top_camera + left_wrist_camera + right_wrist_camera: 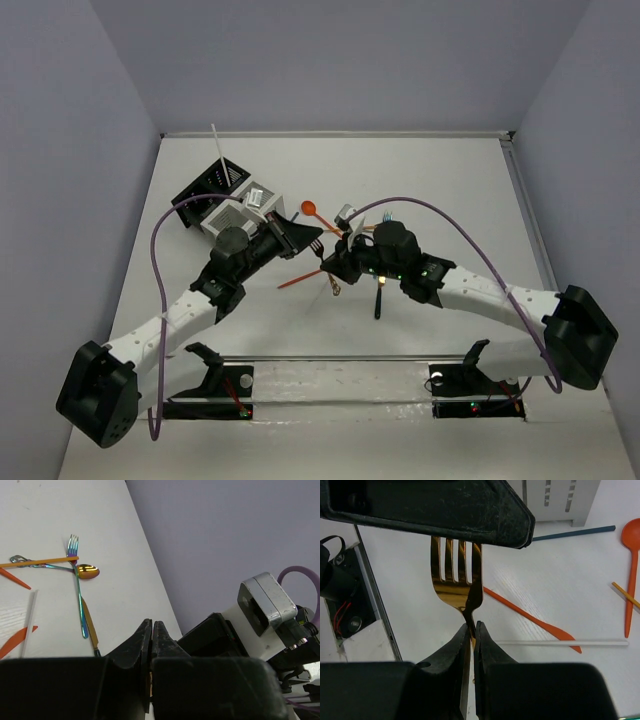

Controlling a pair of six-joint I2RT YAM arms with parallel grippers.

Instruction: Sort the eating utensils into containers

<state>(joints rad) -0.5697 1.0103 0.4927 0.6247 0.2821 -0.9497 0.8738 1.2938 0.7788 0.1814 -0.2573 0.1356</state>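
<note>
A gold fork point(452, 587) is held in the air between both grippers. My right gripper point(473, 624) is shut on its neck. Its tines run up behind my left gripper point(152, 622), which is shut with a gold sliver showing between its jaws. In the top view the left gripper point(316, 243) and the right gripper point(338, 262) meet at mid-table. The black caddy point(205, 190) holds a white stick point(218, 150). The white caddy point(235, 212) stands beside it just behind the left gripper, and also shows in the right wrist view point(560, 500).
On the table lie an orange spoon point(631, 570), an orange knife point(530, 620), a white stick point(560, 642) and a dark teal stick point(572, 533). Further right lie an iridescent fork point(77, 590), a gold spoon point(87, 571), an orange stick point(40, 561) and a dark utensil point(379, 298).
</note>
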